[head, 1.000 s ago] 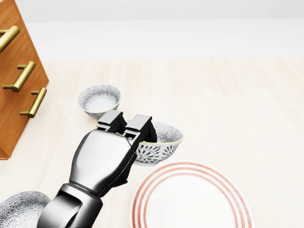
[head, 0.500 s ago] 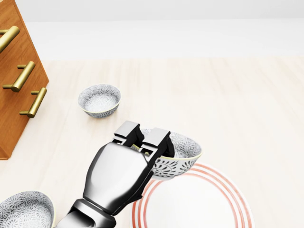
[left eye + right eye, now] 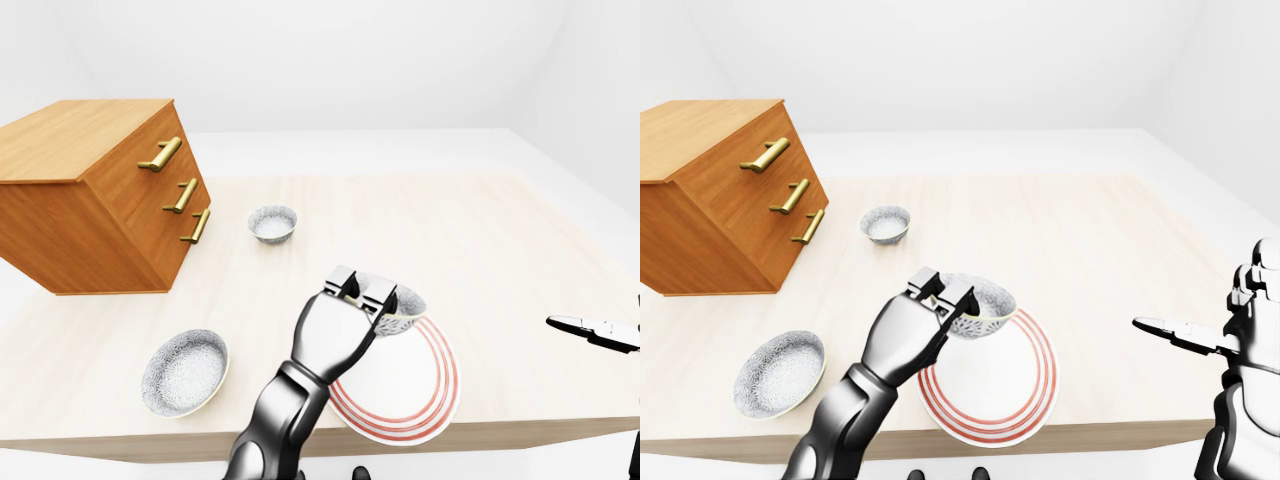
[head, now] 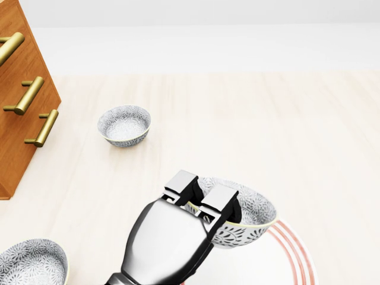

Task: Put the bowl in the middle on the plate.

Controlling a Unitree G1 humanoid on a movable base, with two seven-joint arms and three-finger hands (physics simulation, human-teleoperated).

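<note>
My left hand (image 4: 202, 205) is shut on the rim of a patterned grey-and-white bowl (image 4: 249, 221) and holds it just above the red-ringed white plate (image 3: 1015, 385). In the head view the bowl and my hand cover the plate's upper left part; its white middle and right side show. The right-eye view shows the bowl (image 3: 985, 305) over the plate's upper left part. Whether it touches the plate I cannot tell. My right hand (image 3: 1170, 330) hangs open at the right edge, off the table.
Two more patterned bowls stand on the light wooden table (image 3: 480, 230): one (image 4: 124, 125) near the drawers, one (image 3: 184, 372) by the table's near edge at the left. A wooden chest of drawers (image 3: 100, 190) with brass handles fills the left.
My left hand has carried the bowl down and to the right in the head view, from beside the plate's upper left edge to over the plate. The other bowls have not moved.
</note>
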